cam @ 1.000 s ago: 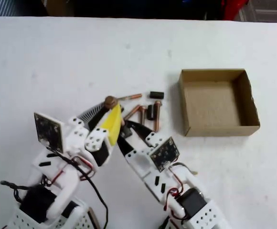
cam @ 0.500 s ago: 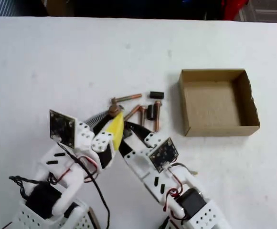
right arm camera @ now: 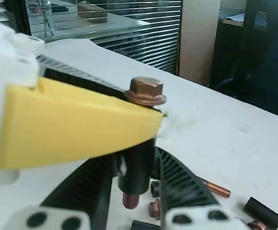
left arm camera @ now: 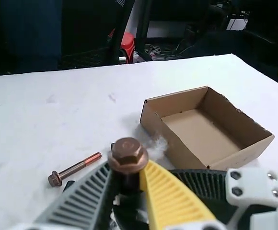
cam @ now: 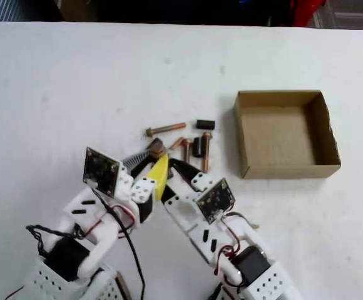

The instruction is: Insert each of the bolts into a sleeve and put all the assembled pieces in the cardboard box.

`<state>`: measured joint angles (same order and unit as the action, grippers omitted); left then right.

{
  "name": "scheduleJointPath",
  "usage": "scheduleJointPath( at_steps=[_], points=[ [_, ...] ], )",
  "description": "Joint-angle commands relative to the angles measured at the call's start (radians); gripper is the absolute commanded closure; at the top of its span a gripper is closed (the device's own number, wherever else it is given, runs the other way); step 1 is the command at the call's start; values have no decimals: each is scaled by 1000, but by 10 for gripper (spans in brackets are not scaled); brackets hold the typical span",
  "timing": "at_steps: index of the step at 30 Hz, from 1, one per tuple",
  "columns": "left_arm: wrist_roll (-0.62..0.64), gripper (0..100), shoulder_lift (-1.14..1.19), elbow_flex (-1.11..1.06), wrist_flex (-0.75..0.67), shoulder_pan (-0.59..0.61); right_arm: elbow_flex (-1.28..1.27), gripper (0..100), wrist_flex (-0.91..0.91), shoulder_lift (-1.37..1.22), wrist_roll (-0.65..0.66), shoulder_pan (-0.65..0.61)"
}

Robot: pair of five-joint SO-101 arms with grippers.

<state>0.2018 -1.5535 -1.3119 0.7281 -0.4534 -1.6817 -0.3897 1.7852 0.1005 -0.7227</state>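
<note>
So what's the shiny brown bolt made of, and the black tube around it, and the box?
The bolt looks like metal with a coppery finish: it gleams and has crisp hex edges. The sleeve is matte black, maybe plastic or rubber. The cardboard box is dull brown cardboard with thin folded walls.

The white plastic left arm (cam: 84, 209) and right arm (cam: 184, 215) carry black motors and red-black cables.
</note>
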Motion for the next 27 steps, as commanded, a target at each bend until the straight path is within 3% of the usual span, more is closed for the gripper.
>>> scheduleJointPath(
  at_steps=[1,7,22,27],
  points=[
    [-18,926,-10,-2,-28,13,-9,982,-2,7,11,25],
    [-14,775,-10,-3,-12,10,-9,982,-2,7,11,25],
    [-18,789,-10,104,-14,21,-9,982,-47,13,12,25],
    [-18,791,-10,123,-14,124,-9,982,-58,13,12,25]
  ],
)
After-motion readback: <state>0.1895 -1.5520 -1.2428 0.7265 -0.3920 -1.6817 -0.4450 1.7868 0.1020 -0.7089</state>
